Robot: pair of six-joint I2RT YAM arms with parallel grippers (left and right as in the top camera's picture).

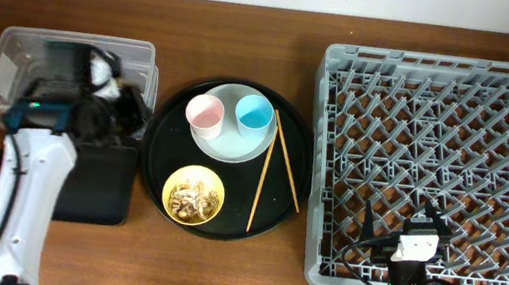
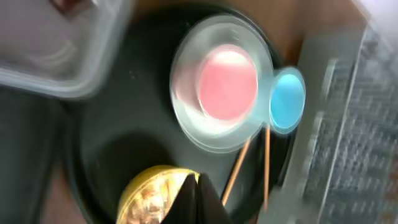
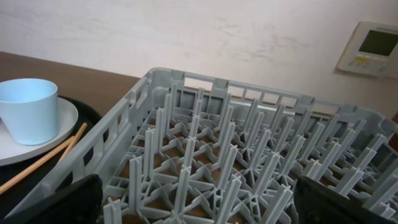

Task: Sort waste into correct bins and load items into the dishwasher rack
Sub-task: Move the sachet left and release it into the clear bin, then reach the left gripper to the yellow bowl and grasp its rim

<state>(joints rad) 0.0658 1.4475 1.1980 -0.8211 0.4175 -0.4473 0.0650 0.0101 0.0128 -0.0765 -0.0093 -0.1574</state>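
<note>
Food scraps: loose beige-brown food scraps (image 1: 194,197) sit in the small yellow bowl (image 1: 169,186) on the large round black tray (image 1: 161,144). They look light and crumbly, so pinching would likely fail; better to grip the bowl's rim and tip.
Cups: the small pink cup (image 1: 205,113) and small blue cup (image 1: 254,114) stand on the pale grey-white round plate (image 1: 229,147). They look stiff and smooth, so take them by the wall.
Chopsticks: two thin wooden chopsticks (image 1: 276,166) lie between the plate and the large square grey pegged rack (image 1: 444,161). They are likely to roll.
Bins: the clear rectangular plastic box (image 1: 15,56) and the shallow black rectangular tray (image 1: 96,185) are left of the round tray.
Left gripper (image 1: 123,111): over the box's edge; fingers closed.
Right gripper (image 3: 199,202): fingers spread, holding nothing, at the rack's near edge.
</note>
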